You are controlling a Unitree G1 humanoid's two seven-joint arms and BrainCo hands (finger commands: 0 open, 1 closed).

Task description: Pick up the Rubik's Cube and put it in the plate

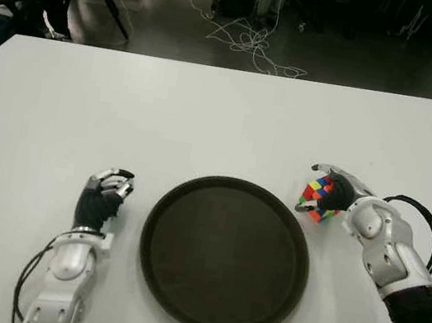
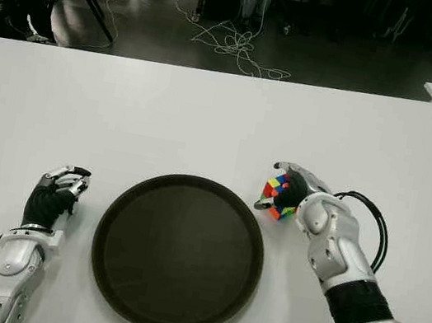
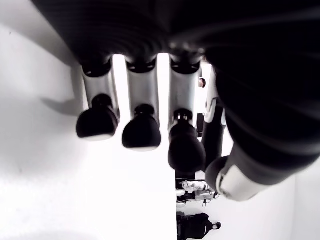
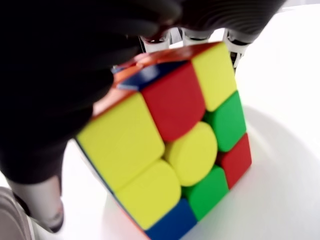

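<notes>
The right hand point(image 1: 336, 193) was found closed around the Rubik's Cube point(image 1: 317, 198), fingers curled over its top and far side, the thumb low on the side facing the plate; the right wrist view showed the cube point(image 4: 175, 145) filling the palm, tilted on an edge. Whether it was lifted clear of the white table point(image 1: 207, 118) or touched it at one corner could not be settled, though it sat very low. The cube lay on the plate side of the hand, just beside the upper right rim of the plate point(image 1: 299, 235) and outside it. The plate, a dark round tray, held nothing. In my judgement the coming move turned on this one relation: the plate's centre lay to the robot's left of the cube and nearer the robot, so the carry would be short, inward across the rim, with enough lift to clear the raised edge. The cube had no long axis to align. The left hand point(image 1: 103, 196) showed on the far side of the plate, to its left, fingers loosely curled and holding nothing, well apart from the cube; the right hand was plainly the nearer
</notes>
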